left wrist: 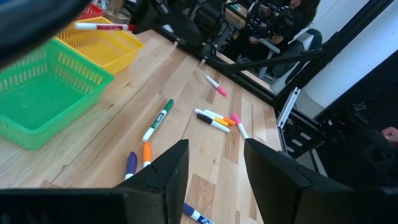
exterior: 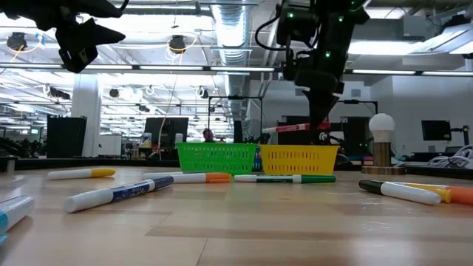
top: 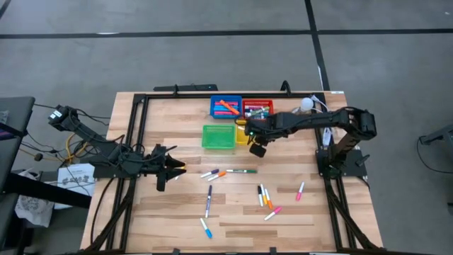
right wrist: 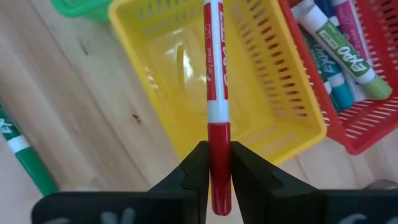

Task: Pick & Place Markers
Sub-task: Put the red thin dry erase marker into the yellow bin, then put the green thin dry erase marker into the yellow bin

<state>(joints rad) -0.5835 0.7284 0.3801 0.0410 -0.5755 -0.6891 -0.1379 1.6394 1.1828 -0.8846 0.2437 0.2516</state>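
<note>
My right gripper (right wrist: pixel 214 152) hovers over the yellow tray (right wrist: pixel 273 81), shut on a red-capped white marker (right wrist: pixel 214 74). The low view shows that marker (exterior: pixel 295 127) lying level above the yellow tray (exterior: pixel 298 159). Several more markers (top: pixel 230 172) lie flat on the wooden table's near half. My left gripper (left wrist: pixel 214 168) hangs open above the table's left side (top: pixel 177 168), with nothing between its fingers. The red tray (right wrist: pixel 367 118) holds several markers. My right gripper pinches the marker's red cap (right wrist: pixel 217 134) between its two fingers, at one end of the marker. The fingers come steeply from above and lie across it. The marker is lifted clear, roughly level, its white body reaching out over the yellow tray.
A green tray (top: pixel 218 137) stands left of the yellow one, with a blue tray (top: pixel 225 108) and the red tray (top: pixel 257 108) behind them. A black frame (top: pixel 134 142) runs around the table. A white-knobbed stand (exterior: pixel 382 140) sits at the far right.
</note>
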